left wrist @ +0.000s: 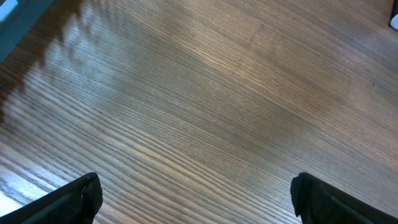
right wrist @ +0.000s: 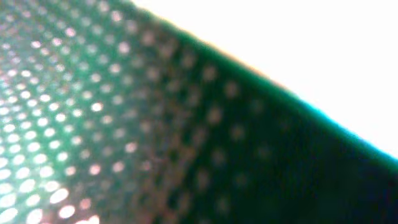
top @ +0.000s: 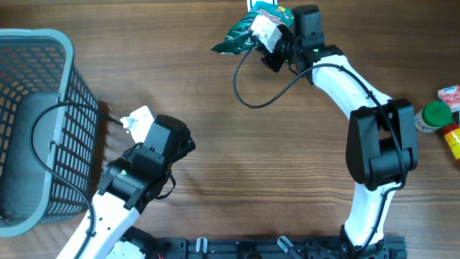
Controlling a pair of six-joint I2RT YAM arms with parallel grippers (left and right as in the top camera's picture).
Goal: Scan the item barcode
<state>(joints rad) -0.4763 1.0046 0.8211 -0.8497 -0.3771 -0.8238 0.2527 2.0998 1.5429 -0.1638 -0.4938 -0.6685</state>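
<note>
The item is a green packet (top: pixel 237 37) at the table's far edge, lifted and crumpled against my right gripper (top: pixel 275 44), which is shut on it. In the right wrist view the packet (right wrist: pixel 124 124) fills the frame as a blurred green surface with pale dots, hiding the fingers. No barcode shows in any view. My left gripper (top: pixel 171 138) hangs over bare wood near the front left. In the left wrist view it (left wrist: pixel 196 190) is wide open, with nothing between its fingertips (left wrist: pixel 84 193).
A grey-blue mesh basket (top: pixel 66 44) stands at the left edge, close to my left arm. At the right edge lie a green-capped bottle (top: pixel 434 115), a red packet (top: pixel 449 93) and a red bottle (top: pixel 453 140). A black cable (top: pixel 248 90) loops below the packet.
</note>
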